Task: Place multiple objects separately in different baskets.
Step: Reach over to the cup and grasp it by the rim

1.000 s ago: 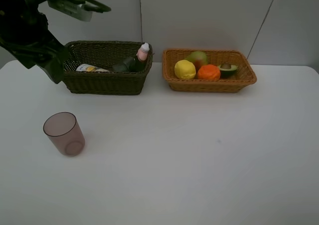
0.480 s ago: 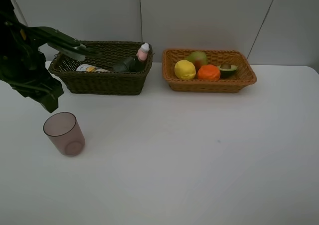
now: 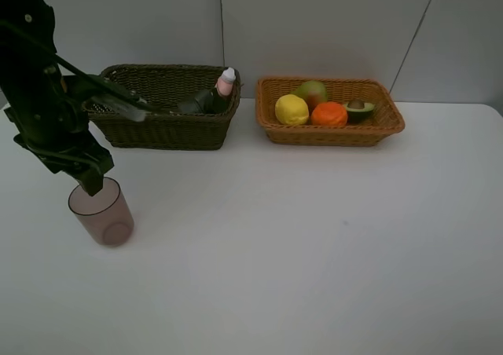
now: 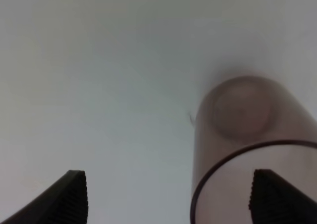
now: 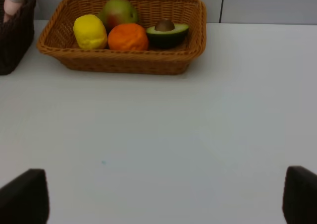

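A translucent pinkish cup (image 3: 100,211) stands upright on the white table at the front left. My left gripper (image 3: 89,184) hangs open just over its rim; in the left wrist view the cup (image 4: 245,144) lies by one fingertip (image 4: 277,196), off centre between the jaws of the gripper (image 4: 173,199). The dark basket (image 3: 165,127) holds a pink bottle (image 3: 226,81) and a dark green pump bottle (image 3: 201,102). In the tan basket (image 3: 330,135) lie the lemon (image 3: 291,109), pear (image 3: 312,93), orange (image 3: 329,114) and avocado half (image 3: 359,109). My right gripper (image 5: 161,199) is open over bare table.
The left arm (image 3: 39,96) stands in front of the dark basket's left end and hides part of its inside. Both baskets sit side by side against the grey back wall (image 3: 314,25). White tabletop (image 3: 314,245) stretches in front of them.
My left arm has swung down and forward from above the dark basket's left end to just over the cup. The cup and baskets have not moved.
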Action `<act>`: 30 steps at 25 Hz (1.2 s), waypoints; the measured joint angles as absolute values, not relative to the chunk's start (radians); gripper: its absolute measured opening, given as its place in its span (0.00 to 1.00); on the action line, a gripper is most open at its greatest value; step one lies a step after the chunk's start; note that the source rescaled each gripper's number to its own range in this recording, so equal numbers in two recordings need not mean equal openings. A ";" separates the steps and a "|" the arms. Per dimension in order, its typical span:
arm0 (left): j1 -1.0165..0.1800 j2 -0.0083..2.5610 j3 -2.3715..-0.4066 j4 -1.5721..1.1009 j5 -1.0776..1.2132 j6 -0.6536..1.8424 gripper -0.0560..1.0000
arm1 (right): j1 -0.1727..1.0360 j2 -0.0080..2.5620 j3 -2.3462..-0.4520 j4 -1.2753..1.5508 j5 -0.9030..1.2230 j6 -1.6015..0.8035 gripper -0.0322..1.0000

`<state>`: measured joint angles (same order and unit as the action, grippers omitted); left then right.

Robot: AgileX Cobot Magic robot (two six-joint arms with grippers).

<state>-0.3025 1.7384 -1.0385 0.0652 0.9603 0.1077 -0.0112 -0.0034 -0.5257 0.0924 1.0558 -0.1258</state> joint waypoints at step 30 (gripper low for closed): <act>-0.303 1.867 -1.037 0.062 0.921 0.108 0.13 | -0.011 -0.003 -0.526 0.092 1.056 -0.126 1.00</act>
